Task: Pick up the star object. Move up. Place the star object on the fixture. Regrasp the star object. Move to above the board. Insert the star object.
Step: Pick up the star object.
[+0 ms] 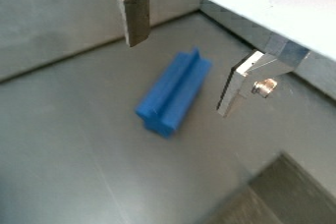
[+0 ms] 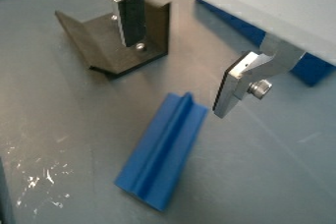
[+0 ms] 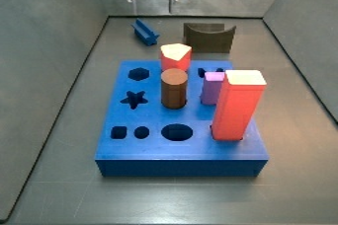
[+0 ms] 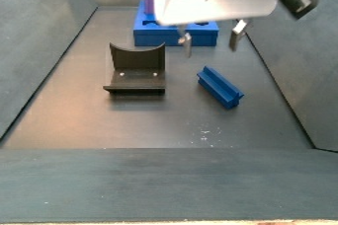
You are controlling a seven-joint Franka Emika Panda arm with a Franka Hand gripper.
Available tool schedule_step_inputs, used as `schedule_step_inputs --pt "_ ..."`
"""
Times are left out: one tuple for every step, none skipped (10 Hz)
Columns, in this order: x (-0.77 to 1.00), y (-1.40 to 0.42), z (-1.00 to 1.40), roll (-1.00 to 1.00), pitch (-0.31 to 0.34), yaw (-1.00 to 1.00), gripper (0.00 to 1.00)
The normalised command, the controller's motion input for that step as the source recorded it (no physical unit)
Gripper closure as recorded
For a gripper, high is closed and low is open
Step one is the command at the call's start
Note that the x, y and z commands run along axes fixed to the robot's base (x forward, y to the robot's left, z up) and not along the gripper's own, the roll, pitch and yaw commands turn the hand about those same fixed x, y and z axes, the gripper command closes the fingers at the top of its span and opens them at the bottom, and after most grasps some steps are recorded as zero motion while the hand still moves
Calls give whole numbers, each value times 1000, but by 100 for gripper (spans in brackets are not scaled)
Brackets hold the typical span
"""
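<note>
The star object point(image 1: 175, 95) is a long blue bar with a star-shaped section. It lies flat on the dark floor, and also shows in the other wrist view point(image 2: 160, 152) and in both side views point(image 3: 145, 32) point(image 4: 220, 85). My gripper point(image 1: 182, 76) hangs open and empty above it, with one finger on either side and clear of it. The gripper also shows in the other wrist view point(image 2: 178, 79) and in both side views point(image 3: 154, 7) point(image 4: 211, 41). The fixture point(image 2: 112, 41) stands beside the star object point(image 4: 136, 69). The blue board point(image 3: 145, 140) has an open star-shaped hole point(image 3: 133, 98).
On the board stand a tall red block point(image 3: 238, 106), a brown cylinder point(image 3: 173, 89), a purple block point(image 3: 211, 86) and a red piece with a pale top point(image 3: 176, 56). Grey walls enclose the floor on all sides.
</note>
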Motion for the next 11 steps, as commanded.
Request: schedule_step_inputs --pt "123 66 -1000 -10 0 91 0" --pt "29 0 -1000 -6 0 134 0" --pt "0 0 -1000 -17 0 211 0" --pt "-157 0 -857 -64 -61 337 0" --pt "-234 0 -617 -106 -117 331 0" --pt "-143 0 -631 -71 -120 283 0" --pt "-103 -9 -671 -86 -136 283 0" --pt "-69 0 -523 -87 -121 266 0" --pt "-17 0 -223 -100 -77 171 0" --pt "-63 0 0 -34 -51 0 0" --pt "0 0 0 34 1 0 0"
